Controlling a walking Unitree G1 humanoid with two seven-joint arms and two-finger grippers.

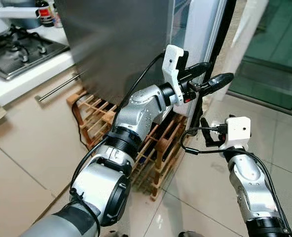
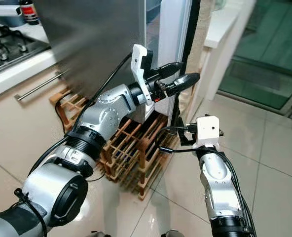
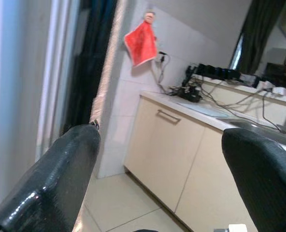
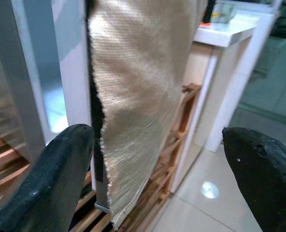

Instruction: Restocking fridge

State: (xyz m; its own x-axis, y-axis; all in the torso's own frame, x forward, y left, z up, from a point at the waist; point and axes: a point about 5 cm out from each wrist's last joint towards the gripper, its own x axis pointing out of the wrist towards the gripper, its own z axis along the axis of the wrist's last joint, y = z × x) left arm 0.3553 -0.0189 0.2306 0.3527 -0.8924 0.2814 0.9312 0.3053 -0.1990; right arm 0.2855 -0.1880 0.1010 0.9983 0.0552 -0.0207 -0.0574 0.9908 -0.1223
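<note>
— So where is the left gripper (image 1: pixel 211 76)?

— Upper right of the head view, fingers spread, at the edge of the fridge door (image 1: pixel 201 29), gripping nothing.

— And the right gripper (image 1: pixel 206 132)?

— Lower, centre-right, near the wooden rack (image 1: pixel 161 148). Its wrist view shows the fingers spread wide before a beige woven cloth (image 4: pixel 138 96).

— Anything else from the left wrist?

— A red cloth (image 3: pixel 141 42) on a tiled wall above cream cabinets (image 3: pixel 181 154), upper middle.

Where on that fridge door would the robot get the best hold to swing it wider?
Probably the door's free upright edge, where the left gripper is, its jaws apart. Coming from the front, one finger could slip into the gap behind the edge, since the door stands slightly ajar. The right gripper waits lower, jaws apart.
</note>
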